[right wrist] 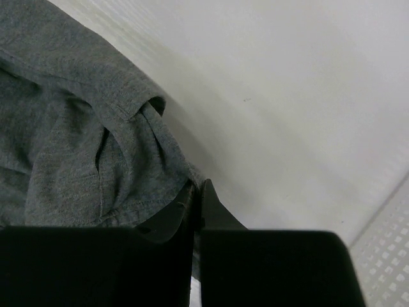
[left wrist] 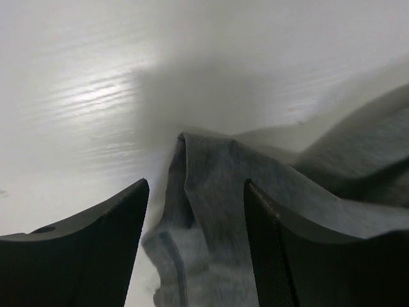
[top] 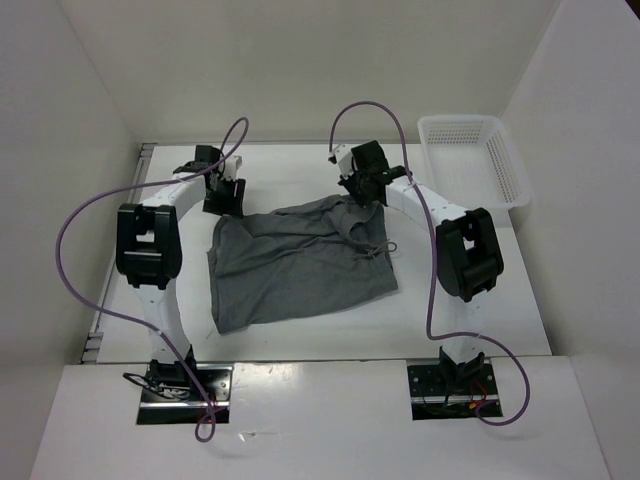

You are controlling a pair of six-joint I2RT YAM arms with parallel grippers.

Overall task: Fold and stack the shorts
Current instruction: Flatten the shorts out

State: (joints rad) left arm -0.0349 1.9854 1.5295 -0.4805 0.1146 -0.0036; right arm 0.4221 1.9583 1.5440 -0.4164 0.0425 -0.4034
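Two claws sit at the far edge of the shorts [top: 300, 265], which lie spread but rumpled on the counter [top: 330, 340] between the arms, with their long axis running left to right. A thin drawstring [top: 385, 247] trails near their right end. The white basket [top: 505, 170] stands at the far right, apart from the cloth.

The left claw [top: 222, 200] hangs over the far-left corner, and the right claw [top: 358, 195] is at the far-right corner, so each arm is nearest its own end. From either claw the bulk of the cloth lies toward the near side. Any fold would likely turn on this, with the far edge carried nearward across the short axis. Both corners would probably need to be held first, and only one looks held.

From above, neither grip can be read. The left wrist view shows that claw [left wrist: 196, 192] released: its dark fingers [left wrist: 96, 256] stand apart, and a raised ridge of grey cloth lies between them on the counter, touched by neither pad as far as can be told. The right wrist view shows the other claw [right wrist: 195, 192] clenched, its fingers pressed together with a hem of the shorts apparently nipped at the tips. How deep that bite goes is hidden.
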